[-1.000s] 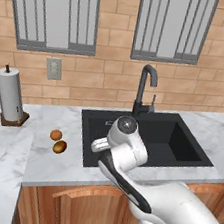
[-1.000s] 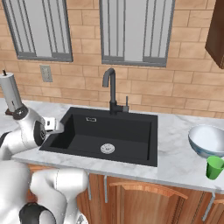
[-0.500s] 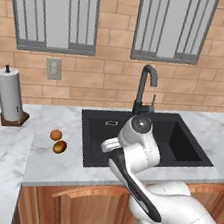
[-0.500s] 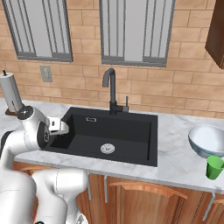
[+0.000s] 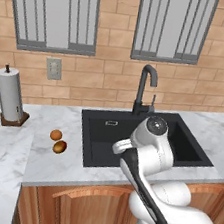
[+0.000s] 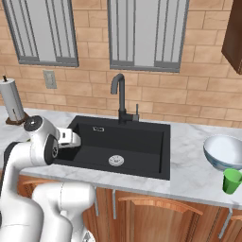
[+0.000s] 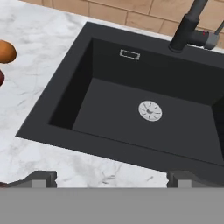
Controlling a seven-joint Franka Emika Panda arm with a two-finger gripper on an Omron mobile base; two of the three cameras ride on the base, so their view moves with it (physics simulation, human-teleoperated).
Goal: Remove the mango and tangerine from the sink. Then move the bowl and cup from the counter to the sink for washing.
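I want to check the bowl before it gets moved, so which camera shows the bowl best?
The right base view: the bowl sits whole on the counter, right of the sink, beside a green cup. The left base view catches just its rim at the right edge.

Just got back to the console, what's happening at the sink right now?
Both fruits are out: the tangerine and mango lie on the counter left of the empty sink. The gripper hangs over the sink's front edge, jaws open and holding nothing. The bowl and green cup wait on the counter to the right.
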